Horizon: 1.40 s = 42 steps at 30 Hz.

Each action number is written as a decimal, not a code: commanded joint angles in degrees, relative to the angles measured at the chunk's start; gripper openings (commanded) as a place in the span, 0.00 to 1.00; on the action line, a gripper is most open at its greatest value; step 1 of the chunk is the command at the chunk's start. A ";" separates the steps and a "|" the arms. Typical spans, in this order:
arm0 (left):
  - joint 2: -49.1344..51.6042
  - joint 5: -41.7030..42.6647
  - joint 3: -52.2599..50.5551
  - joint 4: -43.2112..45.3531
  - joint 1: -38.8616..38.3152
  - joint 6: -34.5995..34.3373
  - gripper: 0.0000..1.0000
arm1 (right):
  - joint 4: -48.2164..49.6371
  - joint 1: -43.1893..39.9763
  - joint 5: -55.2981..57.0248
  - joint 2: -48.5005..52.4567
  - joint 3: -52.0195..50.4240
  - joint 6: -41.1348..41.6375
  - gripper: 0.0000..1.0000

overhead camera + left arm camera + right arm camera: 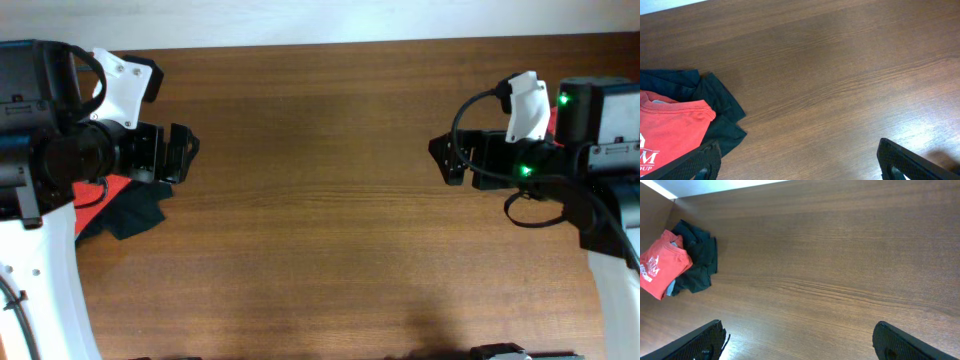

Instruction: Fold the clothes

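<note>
The clothes, an orange-red T-shirt [667, 132] with white lettering, lie folded on a pile at the table's left edge. In the overhead view the shirt [112, 187] shows only partly under my left arm. The right wrist view has it [662, 262] far off at the left. My left gripper [188, 152] hovers just right of the pile, open, with bare wood between its fingers [699, 164]. My right gripper [441, 158] is far across the table at the right, also open and holding nothing, its fingers [901, 344] wide apart.
A dark navy garment [720, 112] lies crumpled under and beside the red shirt [137, 212]. A sliver of pale grey-blue cloth [671, 286] peeks out beneath. The brown wooden table [320, 230] stretches between the two arms.
</note>
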 commanded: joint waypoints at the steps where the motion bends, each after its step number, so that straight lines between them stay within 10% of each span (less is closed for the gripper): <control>1: 0.28 -0.57 -0.24 -0.09 -0.17 -0.98 0.99 | -0.20 0.31 2.10 -0.26 0.09 -0.44 0.99; 9: 0.28 -0.57 -0.24 -0.11 -0.17 -0.96 0.99 | 4.26 0.17 20.50 -16.24 -3.17 -5.81 0.98; 29: 0.28 -0.57 -0.24 -0.09 -0.17 -0.96 0.99 | 28.79 0.15 16.50 -67.34 -74.05 -11.37 0.99; 42: 0.28 -0.57 -0.24 -0.09 -0.17 -0.98 0.99 | 37.86 0.15 16.44 -72.13 -87.80 -11.34 0.99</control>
